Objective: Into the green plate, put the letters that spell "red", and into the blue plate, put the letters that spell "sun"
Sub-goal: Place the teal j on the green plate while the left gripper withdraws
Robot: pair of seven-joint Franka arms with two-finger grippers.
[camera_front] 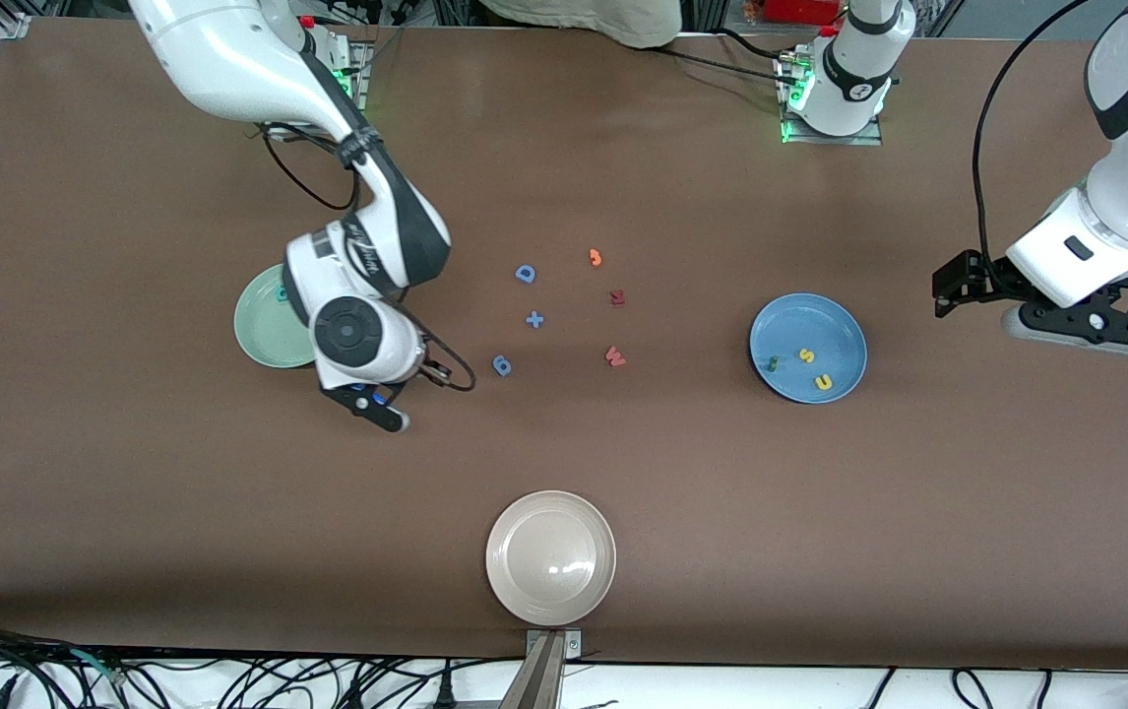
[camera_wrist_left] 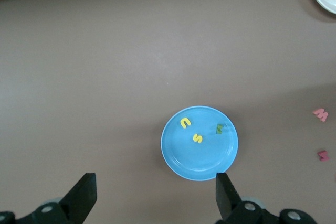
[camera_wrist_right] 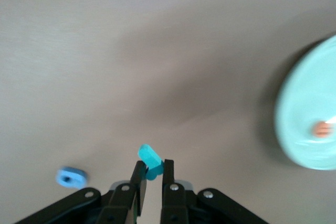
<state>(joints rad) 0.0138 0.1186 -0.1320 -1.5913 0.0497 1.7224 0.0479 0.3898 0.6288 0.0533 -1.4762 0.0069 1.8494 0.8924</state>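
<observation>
Carrying a teal letter [camera_wrist_right: 149,161] pinched in the right gripper [camera_wrist_right: 152,178] toward the green plate [camera_front: 259,335]; left gripper [camera_wrist_left: 156,195] is waiting, spread, near the blue plate [camera_wrist_left: 176,153]

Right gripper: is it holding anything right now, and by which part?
Yes. The right gripper is shut on a teal foam letter, pinched at one end; the rest sticks out past the fingertips. Which letter cannot be told.

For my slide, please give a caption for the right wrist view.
Right pincer shut on a teal letter, above the table, green plate with orange letter nearby.
</observation>
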